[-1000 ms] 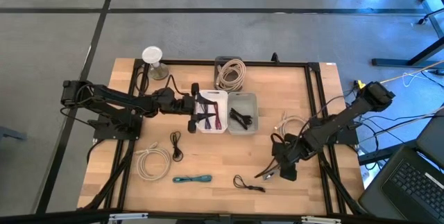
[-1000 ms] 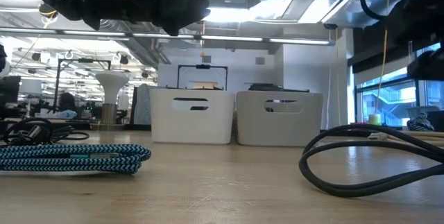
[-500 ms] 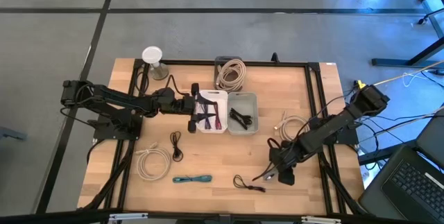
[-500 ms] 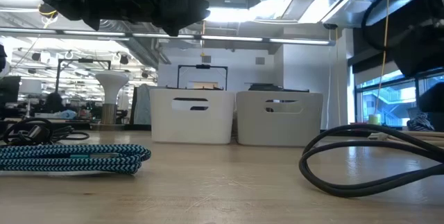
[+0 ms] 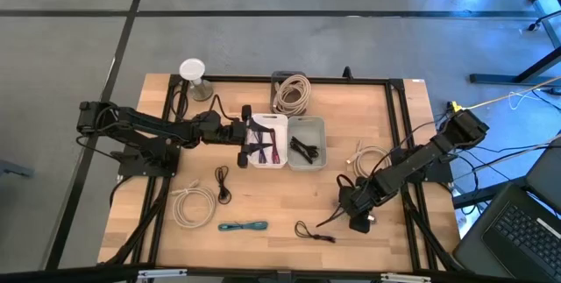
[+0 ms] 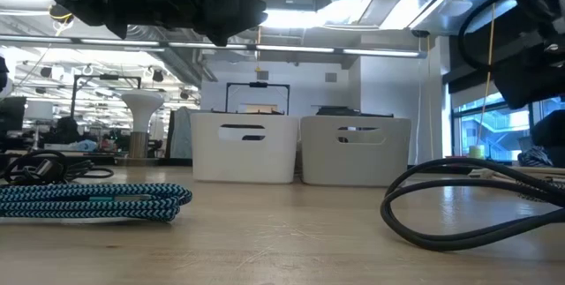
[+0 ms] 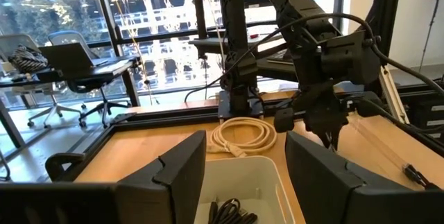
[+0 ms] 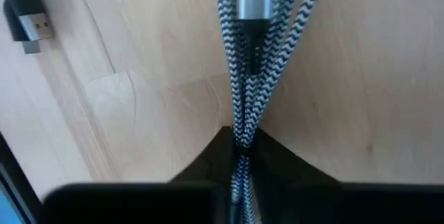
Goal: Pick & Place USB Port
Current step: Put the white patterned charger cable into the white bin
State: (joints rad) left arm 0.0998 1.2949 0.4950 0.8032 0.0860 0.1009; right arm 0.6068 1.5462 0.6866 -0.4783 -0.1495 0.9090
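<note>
A black-and-white braided USB cable (image 8: 253,50) with a silver plug (image 8: 253,2) lies on the wooden table near its front right. My right gripper (image 8: 241,149) points steeply down and is shut on it; in the high view the right gripper (image 5: 353,215) hides most of the cable (image 5: 330,220). My left gripper (image 7: 243,175) hangs open and level above the left white bin (image 5: 267,153), touching nothing. Beside that bin stands a second bin (image 5: 307,162) with black cables in it. My right gripper pinches several strands of the braided cable's bundle (image 8: 241,128) between its two fingers (image 8: 208,160), a short way behind the silver plug. The fingers come from above, slanting steeply down. The strands run straight out from the fingertips, and the cable lies on the table.
A black USB plug (image 8: 26,17) lies near the held cable. On the table lie a black cable (image 5: 314,232), a teal braided cable (image 5: 243,227), a white coil (image 5: 193,202), a small black cable (image 5: 222,183), a white cable (image 5: 368,155) and a beige coil (image 5: 292,93).
My right gripper has sunk toward the table, down onto the braided cable near the front right. In the low view its dark arm has come lower at the picture's right.
</note>
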